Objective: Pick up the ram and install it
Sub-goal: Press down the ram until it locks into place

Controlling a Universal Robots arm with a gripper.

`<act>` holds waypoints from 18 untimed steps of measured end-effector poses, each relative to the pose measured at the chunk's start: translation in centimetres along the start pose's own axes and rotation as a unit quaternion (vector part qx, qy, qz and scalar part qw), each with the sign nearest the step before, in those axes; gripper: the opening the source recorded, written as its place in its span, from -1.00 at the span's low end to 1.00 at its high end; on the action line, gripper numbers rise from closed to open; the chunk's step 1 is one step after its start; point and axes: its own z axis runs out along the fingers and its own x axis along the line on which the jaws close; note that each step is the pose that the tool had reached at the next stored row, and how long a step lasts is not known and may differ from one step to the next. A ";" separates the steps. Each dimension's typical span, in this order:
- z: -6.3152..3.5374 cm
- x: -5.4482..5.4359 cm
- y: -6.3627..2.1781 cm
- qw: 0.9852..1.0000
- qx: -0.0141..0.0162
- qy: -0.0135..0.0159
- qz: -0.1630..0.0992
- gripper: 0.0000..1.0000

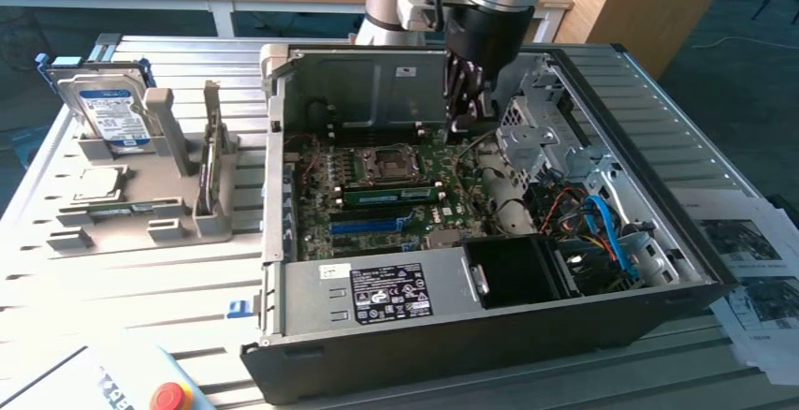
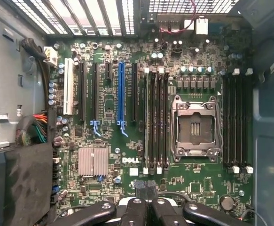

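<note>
The hand [image 1: 465, 122] is held closed and empty above the motherboard [image 1: 374, 195] inside the case [image 1: 500, 330]. The ram [image 1: 387, 195] is seated in a slot beside the socket [image 1: 381, 165].

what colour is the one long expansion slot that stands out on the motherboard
Blue. The long slot stands out among black ones on the green motherboard, best seen in the wrist view.
</note>
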 end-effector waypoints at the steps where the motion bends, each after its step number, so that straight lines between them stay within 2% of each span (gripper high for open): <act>1: 0.12 0.0 0.00 1.000 0.000 0.000 0.000 -0.80; 18: 2.18 0.0 -0.06 1.000 0.003 0.000 0.000 -0.80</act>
